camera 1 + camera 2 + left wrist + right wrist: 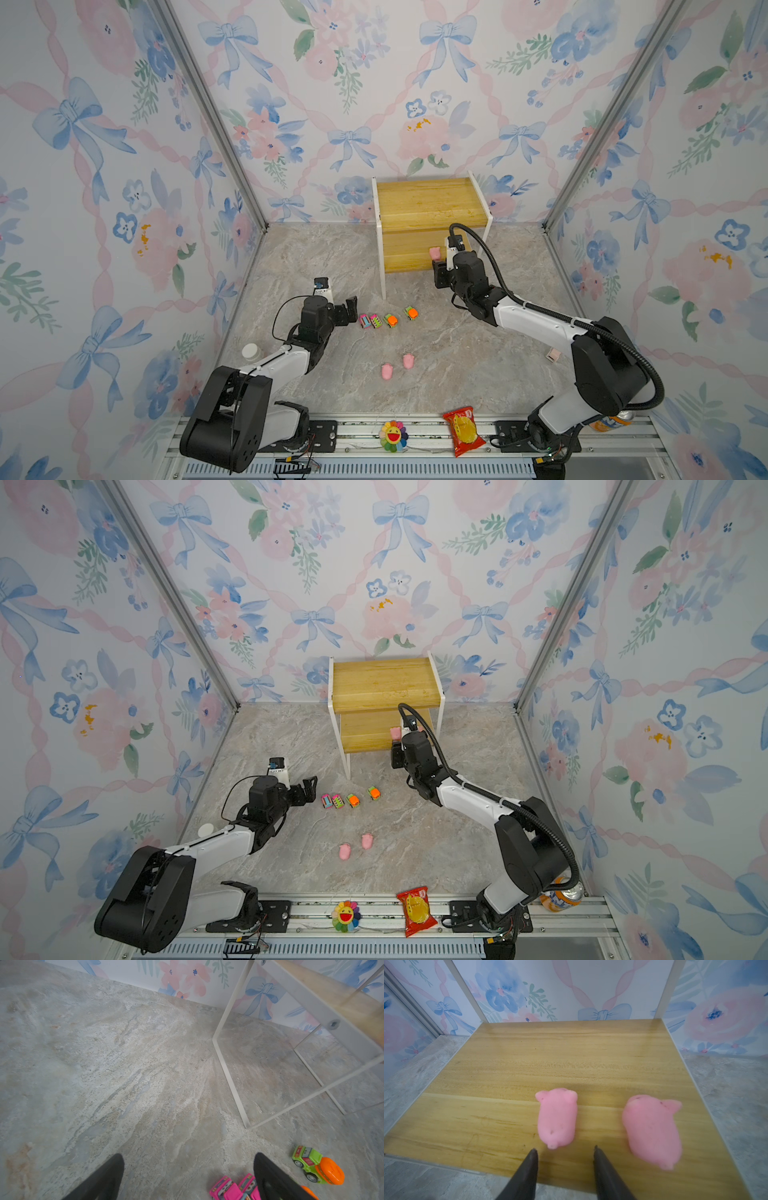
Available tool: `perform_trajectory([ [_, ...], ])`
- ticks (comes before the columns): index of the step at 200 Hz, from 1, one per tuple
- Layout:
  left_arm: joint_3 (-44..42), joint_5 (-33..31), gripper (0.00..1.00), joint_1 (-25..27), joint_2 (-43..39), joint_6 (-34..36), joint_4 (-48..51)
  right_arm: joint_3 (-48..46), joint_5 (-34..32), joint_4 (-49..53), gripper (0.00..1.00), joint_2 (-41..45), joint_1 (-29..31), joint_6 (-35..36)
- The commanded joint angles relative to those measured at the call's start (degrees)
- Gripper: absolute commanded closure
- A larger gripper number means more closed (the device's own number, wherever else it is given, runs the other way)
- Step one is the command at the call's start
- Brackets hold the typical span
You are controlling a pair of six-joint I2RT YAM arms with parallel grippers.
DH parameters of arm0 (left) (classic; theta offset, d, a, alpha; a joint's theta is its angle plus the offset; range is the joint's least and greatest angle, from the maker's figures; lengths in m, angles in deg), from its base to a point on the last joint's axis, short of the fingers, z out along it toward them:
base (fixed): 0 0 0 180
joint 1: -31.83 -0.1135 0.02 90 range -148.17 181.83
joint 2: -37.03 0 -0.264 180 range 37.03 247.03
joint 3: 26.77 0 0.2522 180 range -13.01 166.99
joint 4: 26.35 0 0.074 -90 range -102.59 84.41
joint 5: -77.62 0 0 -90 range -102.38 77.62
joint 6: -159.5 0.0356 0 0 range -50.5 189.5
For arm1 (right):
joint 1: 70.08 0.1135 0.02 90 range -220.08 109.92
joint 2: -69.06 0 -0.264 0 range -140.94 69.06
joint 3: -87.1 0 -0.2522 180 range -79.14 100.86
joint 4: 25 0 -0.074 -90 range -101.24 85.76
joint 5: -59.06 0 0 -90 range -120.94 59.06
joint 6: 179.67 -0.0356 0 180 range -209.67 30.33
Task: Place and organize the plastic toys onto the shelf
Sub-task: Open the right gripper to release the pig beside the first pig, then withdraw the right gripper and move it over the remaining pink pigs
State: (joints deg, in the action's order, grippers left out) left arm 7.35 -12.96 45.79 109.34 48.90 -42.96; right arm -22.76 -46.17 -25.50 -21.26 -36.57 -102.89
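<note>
The shelf (428, 203) (384, 683) stands at the back wall. Two pink pigs (556, 1118) (652, 1130) lie on its lower board (550, 1059); only one pig (434, 252) shows in a top view. My right gripper (564, 1150) is open at the board's front edge, just short of the nearer pig, with nothing between its fingers. Two more pigs (387, 371) (408, 360) lie on the table. One pink-and-teal car, one pink-and-green car and two green cars with orange tops (390, 320) (411, 312) stand in a row. My left gripper (349, 309) (189, 1156) is open, left of the row.
A rainbow flower (393, 435) and a red snack packet (463, 431) lie on the front rail. An orange can (561, 897) stands behind the right arm's base. A white-capped bottle (251, 352) is by the left arm, a small pink piece (553, 354) by the right wall.
</note>
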Motion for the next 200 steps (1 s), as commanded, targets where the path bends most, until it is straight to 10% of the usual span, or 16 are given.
perform_trajectory([
  [1, -0.5, -0.3, 0.02, 0.1, -0.7, 0.8, -0.8, -2.2, 0.8, 2.8, 0.52, 3.2, 0.8, 1.5],
  [122, -0.8, 0.2, 0.02, 0.2, -0.9, 0.6, -0.8, -29.5, 10.4, 6.6, 0.43, 26.5, 10.1, 3.7],
  [200, -1.5, 0.9, 0.02, 0.2, -1.3, -0.1, -0.7, -35.5, 4.3, -8.0, 0.39, 14.5, 22.4, -6.5],
])
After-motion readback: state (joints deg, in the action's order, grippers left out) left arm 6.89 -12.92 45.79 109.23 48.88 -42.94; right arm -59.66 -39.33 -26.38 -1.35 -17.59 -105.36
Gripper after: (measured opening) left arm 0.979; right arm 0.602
